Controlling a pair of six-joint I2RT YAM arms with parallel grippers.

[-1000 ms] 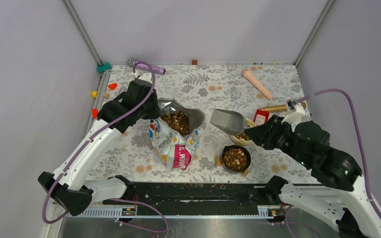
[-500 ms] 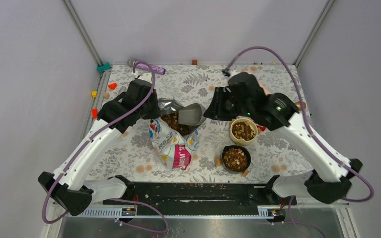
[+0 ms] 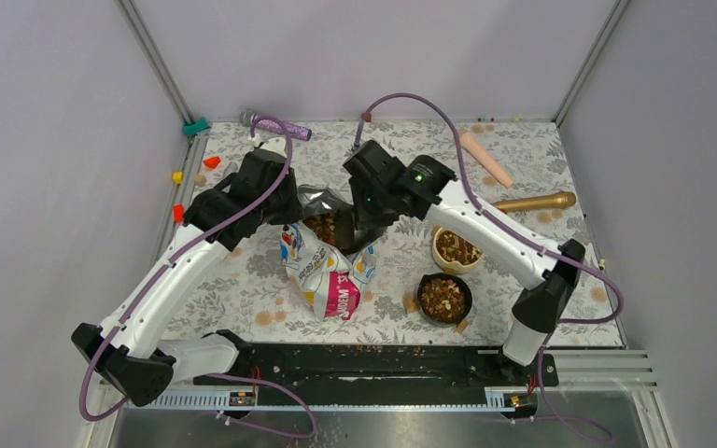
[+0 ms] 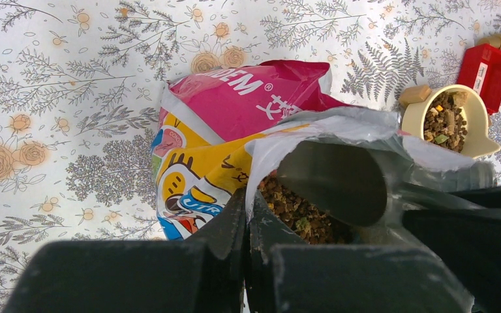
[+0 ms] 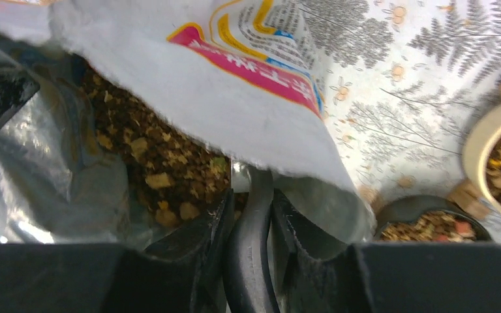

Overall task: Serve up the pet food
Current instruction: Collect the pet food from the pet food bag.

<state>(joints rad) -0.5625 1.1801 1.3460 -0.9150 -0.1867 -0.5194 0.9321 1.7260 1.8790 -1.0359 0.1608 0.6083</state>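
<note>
Floral table (image 3: pixel 541 159), cream bowl (image 3: pixel 437 245) near the bag (image 3: pixel 331 280). Left gripper (image 4: pixel 246 212) pinches the bag's rim. Right gripper (image 5: pixel 251 215) clasps the scoop (image 4: pixel 333 182) inside, by the pet food (image 5: pixel 156 163).

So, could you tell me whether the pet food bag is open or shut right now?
Open. The bag gapes at the top, showing pet food inside; the left gripper pinches its rim and a grey scoop sits within.

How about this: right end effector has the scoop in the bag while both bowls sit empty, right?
Not empty: the top external view shows the cream bowl and black bowl both holding pet food. The right end effector does have the scoop in the bag.
</note>
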